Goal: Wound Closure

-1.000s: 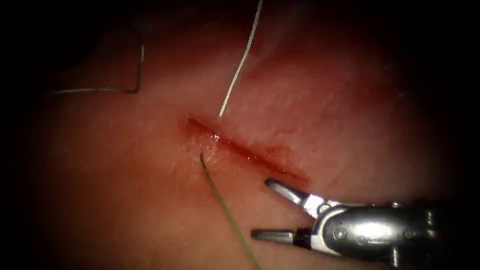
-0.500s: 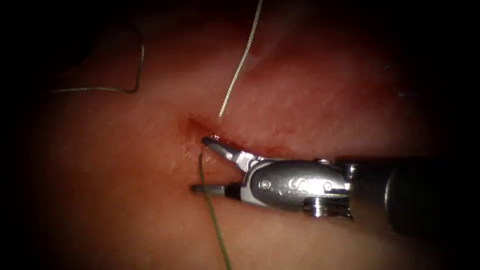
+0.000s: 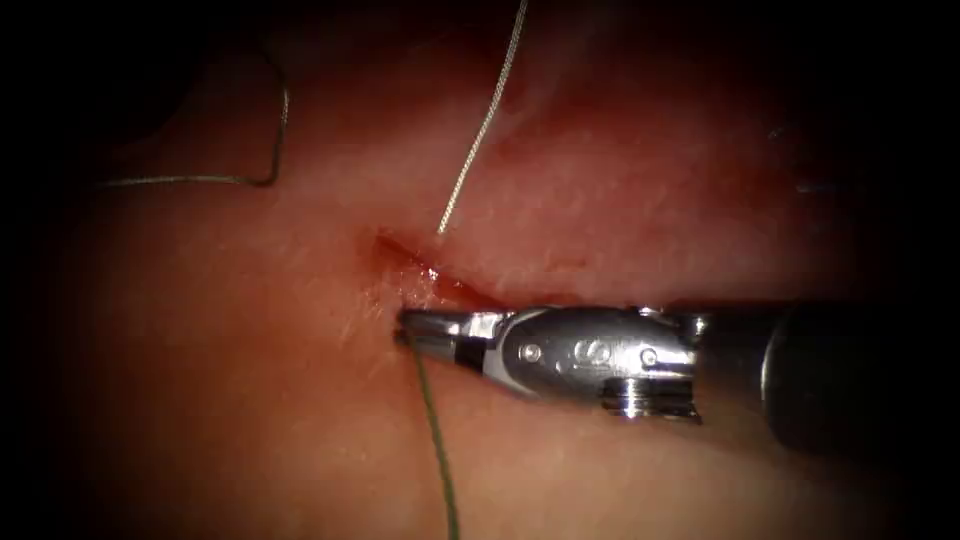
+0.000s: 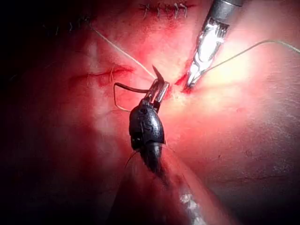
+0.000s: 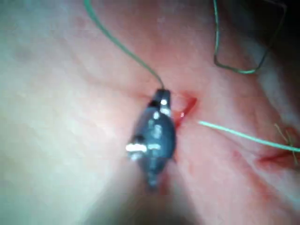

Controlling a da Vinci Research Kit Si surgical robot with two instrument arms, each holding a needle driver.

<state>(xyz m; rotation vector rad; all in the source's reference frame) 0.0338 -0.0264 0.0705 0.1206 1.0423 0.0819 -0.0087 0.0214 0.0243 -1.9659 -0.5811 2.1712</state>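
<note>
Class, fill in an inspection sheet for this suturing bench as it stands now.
Surface: pork-belly tissue, open red cut.
Job's things: green thread leaves tissue left of cut; pale thread ends right of it; thin thread loop lies far left; needle's place unclear.
Clutter: nothing seen.
Grippers: right arm's silver tool shut on green thread; left arm's dark tool, hold unclear.
Cables: nothing seen.
Surroundings: another stitched cut.

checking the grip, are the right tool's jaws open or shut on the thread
Shut. In the endoscope view the right tool has both jaws pressed together on the green thread where it leaves the tissue beside the cut.
</note>
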